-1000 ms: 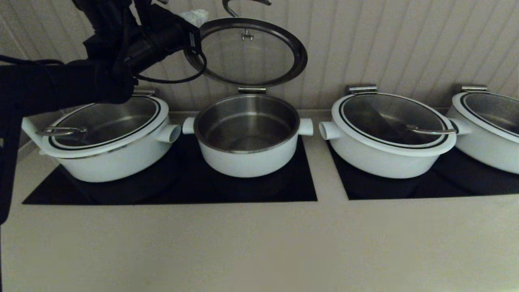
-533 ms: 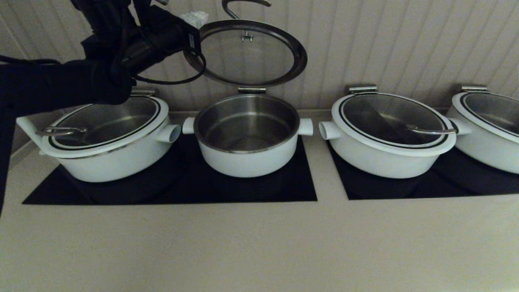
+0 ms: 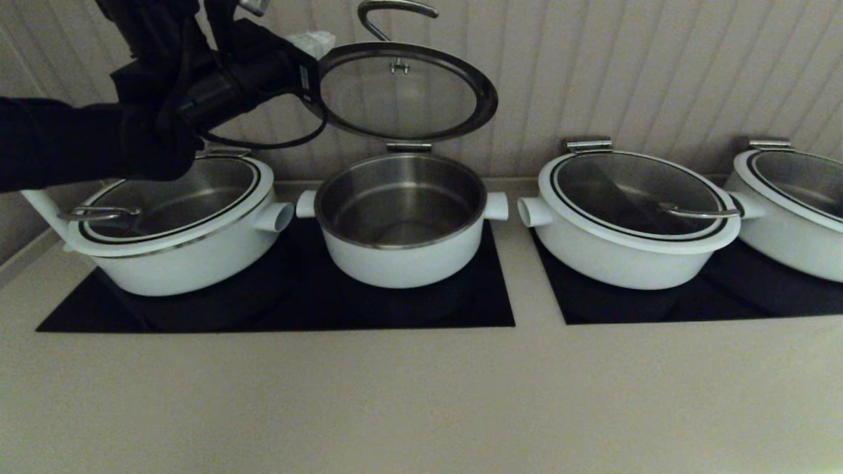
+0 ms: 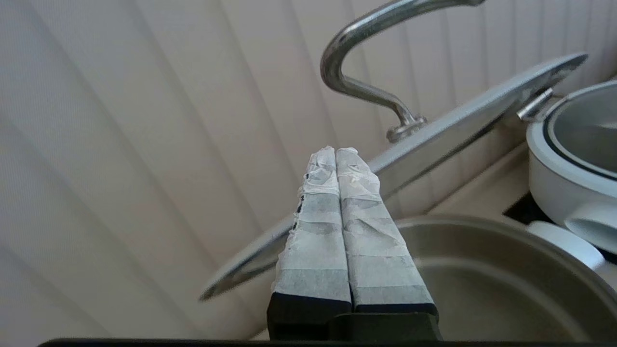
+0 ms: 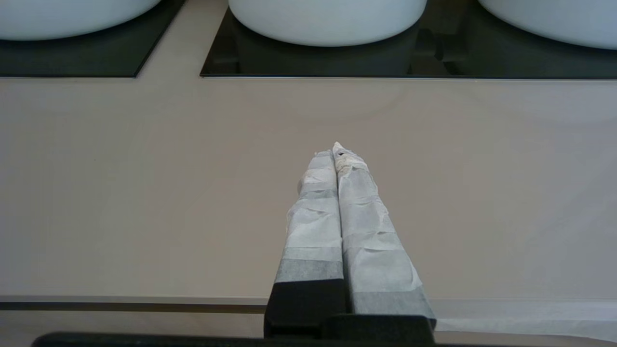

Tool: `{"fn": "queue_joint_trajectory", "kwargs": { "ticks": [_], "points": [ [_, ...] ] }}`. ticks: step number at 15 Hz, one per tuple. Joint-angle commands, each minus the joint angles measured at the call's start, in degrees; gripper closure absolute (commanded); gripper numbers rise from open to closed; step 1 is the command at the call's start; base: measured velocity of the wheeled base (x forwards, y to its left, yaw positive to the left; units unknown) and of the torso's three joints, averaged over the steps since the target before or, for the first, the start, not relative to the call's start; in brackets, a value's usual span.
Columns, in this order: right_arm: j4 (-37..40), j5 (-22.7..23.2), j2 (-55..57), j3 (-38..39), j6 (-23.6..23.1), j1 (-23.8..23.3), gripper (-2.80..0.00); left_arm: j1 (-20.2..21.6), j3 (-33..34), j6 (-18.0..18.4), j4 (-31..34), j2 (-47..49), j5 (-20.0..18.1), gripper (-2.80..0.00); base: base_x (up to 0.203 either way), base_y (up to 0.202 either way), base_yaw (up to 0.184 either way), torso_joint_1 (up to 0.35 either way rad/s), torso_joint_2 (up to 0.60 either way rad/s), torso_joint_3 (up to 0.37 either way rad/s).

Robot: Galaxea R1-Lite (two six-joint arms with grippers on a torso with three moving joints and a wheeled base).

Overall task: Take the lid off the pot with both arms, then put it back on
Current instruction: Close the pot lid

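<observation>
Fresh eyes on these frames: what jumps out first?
The lid stands raised on its hinge above the open pot, at the middle of the stove row. The left gripper, fingers shut, sits at the lid's left edge. The right gripper hovers shut over bare counter.

I can read no writing, label, brand mark or number anywhere: none on my pots, their lids, the black cooktops, the counter, the panelled wall or my taped fingers.
</observation>
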Motion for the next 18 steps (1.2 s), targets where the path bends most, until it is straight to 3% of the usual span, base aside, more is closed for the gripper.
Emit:
{"fn": "queue_joint_trajectory", "kwargs": {
  "ticks": [1,7,12,18],
  "points": [
    [0.0,0.0,0.1,0.0,-0.1,0.0,0.0,0.0,3.8,0.2,-0.3,-2.9,0.0,0.0,0.0,0.0,0.0,0.0,0.0,0.0],
    [0.0,0.0,0.1,0.0,0.0,0.0,0.0,0.0,14.7,0.2,-5.1,-7.4,0.0,0.0,0.0,0.0,0.0,0.0,0.0,0.0],
    [0.0,0.0,0.1,0.0,0.0,0.0,0.0,0.3,10.1,0.2,-5.1,-6.7,0.3,0.0,0.0,0.0,0.0,0.0,0.0,0.0],
    [0.0,0.0,0.1,0.0,0.0,0.0,0.0,2.3,-1.6,1.2,-2.4,-0.7,0.4,0.0,0.0,0.0,0.0,0.0,0.0,0.0]
  ]
}}
